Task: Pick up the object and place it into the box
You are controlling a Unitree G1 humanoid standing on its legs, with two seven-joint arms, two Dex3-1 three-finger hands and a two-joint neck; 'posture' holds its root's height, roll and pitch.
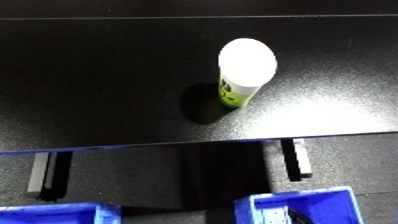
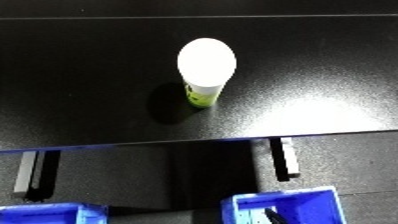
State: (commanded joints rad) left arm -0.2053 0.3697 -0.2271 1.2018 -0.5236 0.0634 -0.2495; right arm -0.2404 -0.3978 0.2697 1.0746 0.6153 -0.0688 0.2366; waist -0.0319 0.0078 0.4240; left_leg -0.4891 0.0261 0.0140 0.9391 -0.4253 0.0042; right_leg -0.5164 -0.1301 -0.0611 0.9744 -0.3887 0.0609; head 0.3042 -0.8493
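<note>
White-lidded and upright, the bottle (image 1: 242,75) stands alone on the black tabletop (image 1: 98,90), a green and white label showing low on its side, its shadow falling to its left. Nothing touches it. Of the hands, only the black fingertips of the right one show, at the bottom edge of both views, so their state cannot be told from here. Below the tabletop's near edge two blue bins sit at the bottom of the view: the right bin (image 1: 306,206), with those fingertips over it, and the left bin (image 1: 55,213), barely showing. Both are well apart from the bottle. As I judge it, the task has not started: the reach, the grasp, the lift, the carry to a bin and the release are all left
</note>
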